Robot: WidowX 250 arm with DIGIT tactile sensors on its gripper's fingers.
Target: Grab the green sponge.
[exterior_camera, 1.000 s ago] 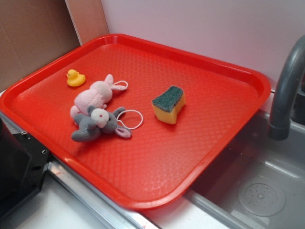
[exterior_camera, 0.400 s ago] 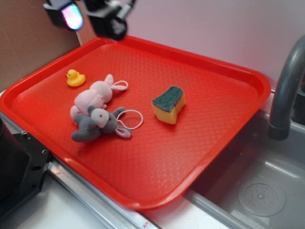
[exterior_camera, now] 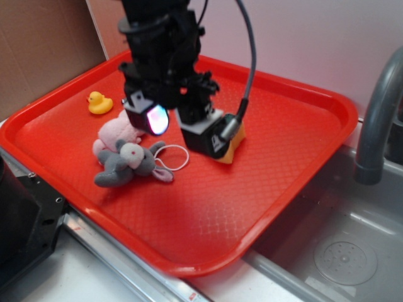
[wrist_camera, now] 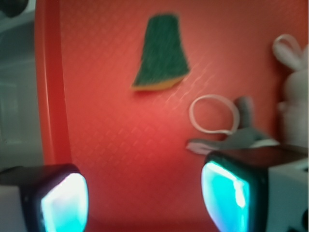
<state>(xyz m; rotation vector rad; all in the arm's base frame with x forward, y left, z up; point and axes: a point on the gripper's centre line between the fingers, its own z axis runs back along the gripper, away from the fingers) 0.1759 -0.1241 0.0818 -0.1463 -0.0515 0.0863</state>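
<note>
The green sponge lies on the red tray, dark green top up over yellow foam. In the wrist view it is ahead of the fingers, apart from them. In the exterior view only its yellow corner shows behind my right finger. My gripper hangs over the middle of the tray, open and empty. Its two lit pads stand wide apart in the wrist view, with bare tray between them.
A grey plush bunny with a white loop and a pink plush bunny lie left of the gripper. A yellow duck sits at the far left. A grey faucet and sink are on the right. A black object stands at the lower left.
The arm came in from the top left and dropped down over the tray's middle. It now covers most of the sponge in the exterior view. The objects have not moved.
</note>
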